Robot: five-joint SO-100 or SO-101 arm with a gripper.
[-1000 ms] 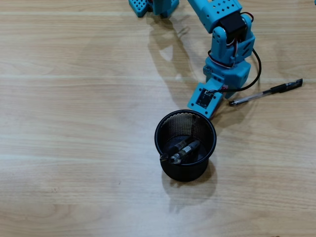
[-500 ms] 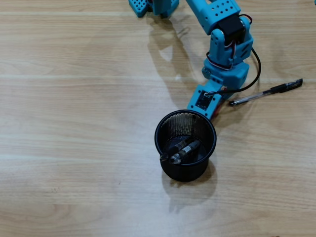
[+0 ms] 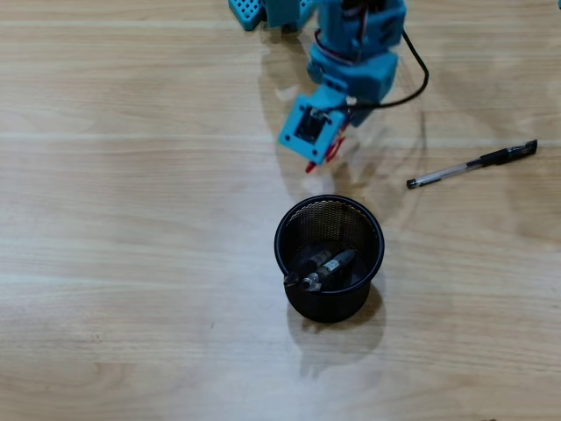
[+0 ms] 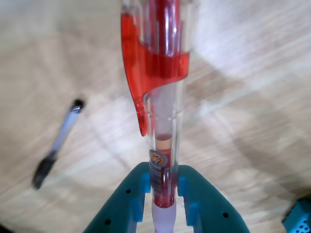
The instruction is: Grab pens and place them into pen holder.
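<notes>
My blue gripper [image 3: 320, 156] is shut on the red pen [image 4: 160, 97], whose clear barrel and red clip run up the middle of the wrist view between the teal fingers [image 4: 199, 194]. In the overhead view only the pen's red end [image 3: 314, 164] shows under the gripper, just above and apart from the pen holder [image 3: 372, 263], a round black mesh cup. Two black-and-clear pens [image 3: 323, 267] lie inside the cup. Another black-and-clear pen [image 3: 473, 164] lies on the table to the right; it also shows in the wrist view [image 4: 56, 145] at the left.
The arm's blue base [image 3: 272, 10] stands at the top edge of the overhead view, with a black cable [image 3: 419, 83] looping to the right of the arm. The wooden table [image 3: 131, 263] lies all around.
</notes>
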